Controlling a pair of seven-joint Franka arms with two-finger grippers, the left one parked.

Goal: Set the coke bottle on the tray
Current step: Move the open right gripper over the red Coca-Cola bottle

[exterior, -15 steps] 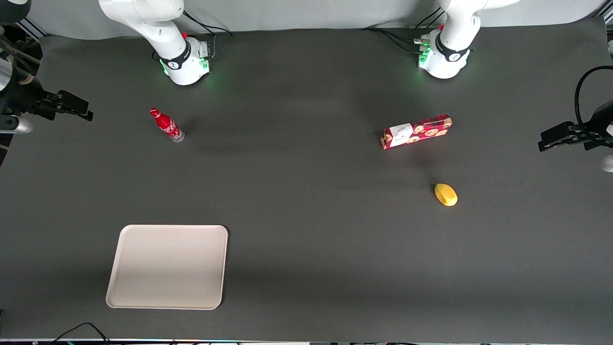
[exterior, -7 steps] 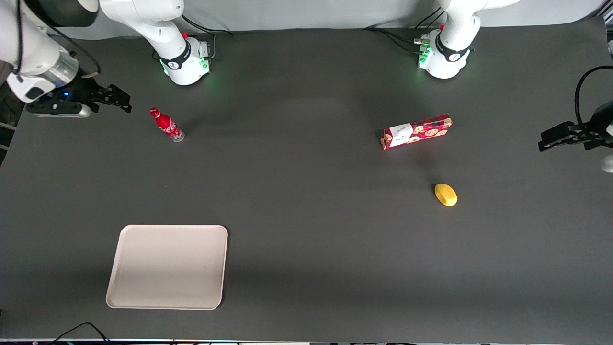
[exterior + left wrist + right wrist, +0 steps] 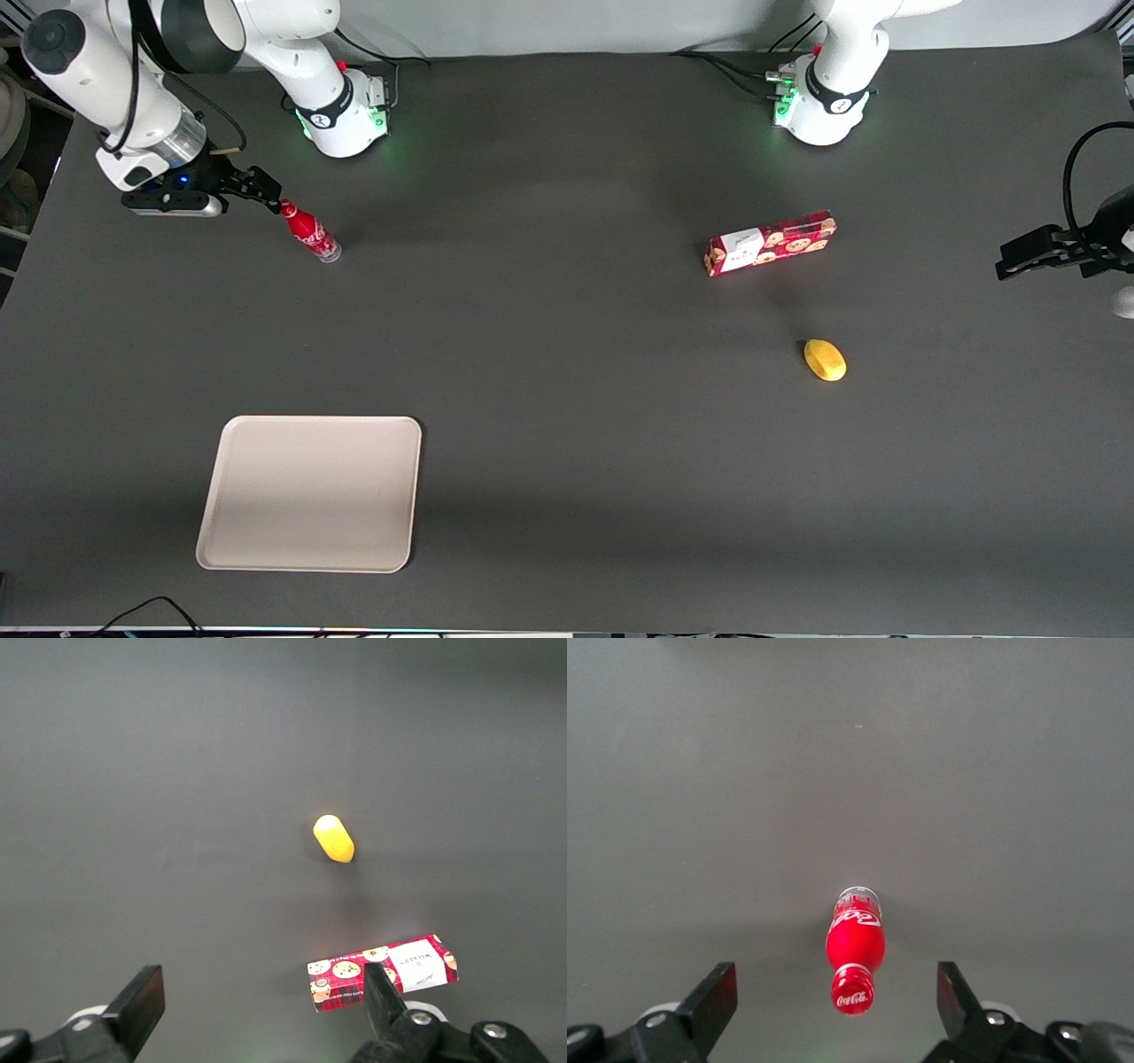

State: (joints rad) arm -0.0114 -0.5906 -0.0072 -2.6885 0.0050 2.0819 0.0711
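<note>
When you looked from the front, the coke bottle (image 3: pixel 309 233) stood on the dark tabletop (image 3: pixel 567 399), near the edge where the arms are bolted down and toward the working arm's end. Your gripper (image 3: pixel 258 187) hung well above the bottle's red cap, not yet close to it. The tray (image 3: pixel 310 493) lay flat near the edge closest to the front camera, at the same end of the tabletop, well apart from the bottle. A red cookie box (image 3: pixel 770 243) lay toward the parked arm's end. A small yellow thing (image 3: pixel 825 360) sat near the box, closer to the front camera.

When you looked from the right wrist, the coke bottle (image 3: pixel 855 957) stood up between the two black fingers (image 3: pixel 709 1005). The gripper (image 3: pixel 835 1003) was spread wide open, with the fingers well clear of the bottle on each side. The white letters on the cap and the red body showed well.

When you looked from the left wrist, the cookie box (image 3: pixel 381 973) and the yellow thing (image 3: pixel 334 838) lay apart on the tabletop.
</note>
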